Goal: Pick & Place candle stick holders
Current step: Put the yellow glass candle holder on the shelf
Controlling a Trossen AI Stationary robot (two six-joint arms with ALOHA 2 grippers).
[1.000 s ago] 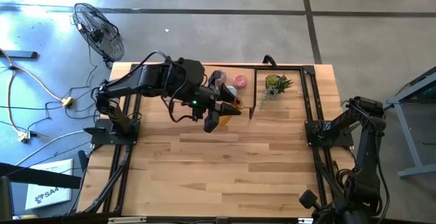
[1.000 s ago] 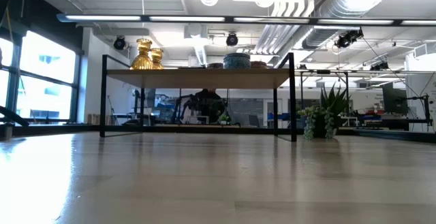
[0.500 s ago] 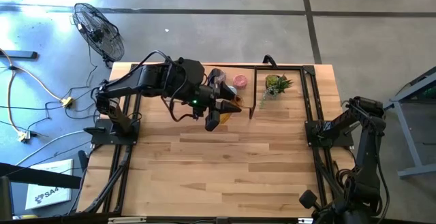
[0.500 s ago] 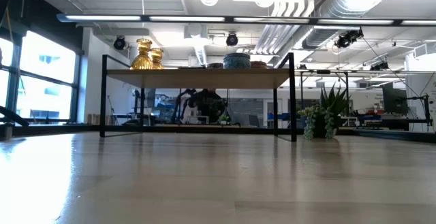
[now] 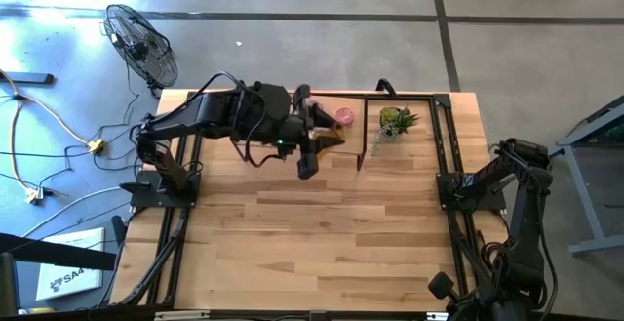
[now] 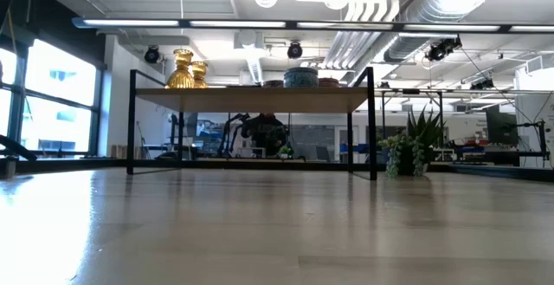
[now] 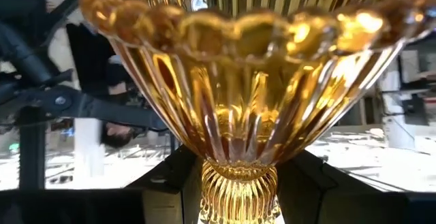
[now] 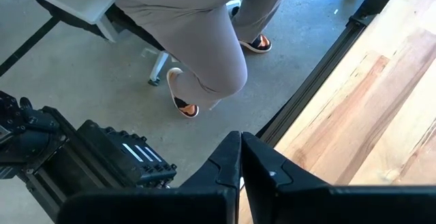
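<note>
High view shows the left gripper reaching over the far side of the desk with an amber candle stick holder clamped between its fingers, above the black-framed shelf. The holder lies tilted in the grasp, its flared end pointing toward the shelf. This looks like the carry stage of a placement: the piece is off the desk and not yet set down.

Left wrist view fills with the held piece: translucent amber glass, ribbed lengthwise, a scalloped beaded rim flaring wide, narrowing to a ribbed stem that sits between the two dark fingers (one on either side of the stem).

Low view shows two more amber holders already standing on the shelf top, with a light blue holder further along it; a pink holder sits just beyond the fingers in the high view. A spiky green plant stands further off.

The next move, as I judge it, calls for righting the holder and lowering it onto the shelf without knocking its neighbours; ribbed glass is slick and the stem grip narrow.

The right gripper waits off the desk's edge, fingers pressed together on nothing.
</note>
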